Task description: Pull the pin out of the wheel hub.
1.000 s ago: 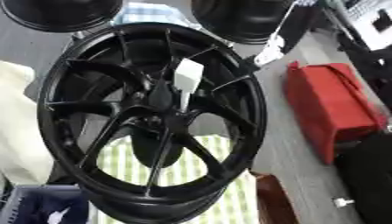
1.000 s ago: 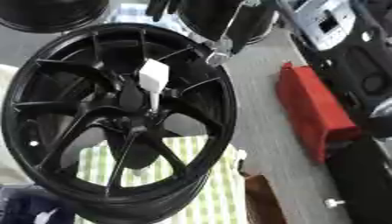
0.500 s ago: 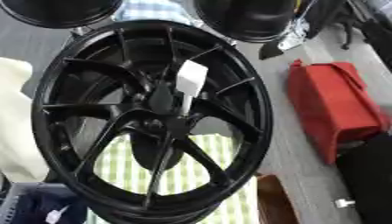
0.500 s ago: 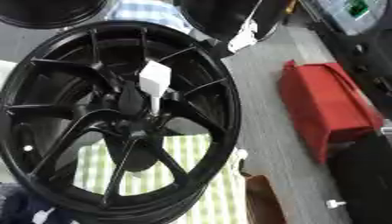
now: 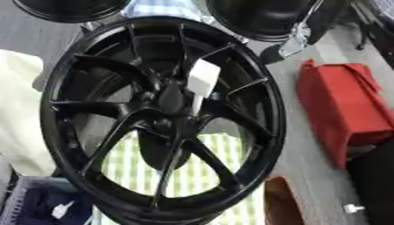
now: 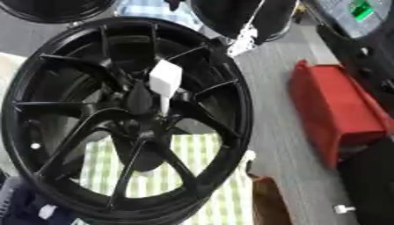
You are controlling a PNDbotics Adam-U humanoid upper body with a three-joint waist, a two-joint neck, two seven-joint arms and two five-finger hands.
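Left eye view: a black wheel (image 5: 162, 118) fills most of the picture, lying face up on a green-and-white checked cloth (image 5: 192, 176) that shows between its spokes. The pin (image 5: 202, 81) stands in the hub just right of the centre bore: a white flat head, tilted, on a thin white shank that runs down into a bolt hole. It looks light, stiff and smooth, probably plastic. The head is the only part standing proud of the spokes, so that is where to take it, pinched across its flat faces and drawn along the line of the shank. The wheel looks heavy enough to stay put. A red case (image 5: 346, 114) lies to the right on grey floor. My right hand shows at the upper right, between the wheel and the red case, open and empty.

Right eye view: the same layout, with the pin's head and shank seen a little more clearly against the dark hub. A small white part (image 6: 342, 209) lies on the floor near the lower right corner. My right hand shows here too, at the top, right of centre.

Against the earlier pictures, the whole scene has slid and tilted slightly in both views, which reads as the head moving. The pin sits in the same hub hole as before, not lifted, and the task is not yet begun.
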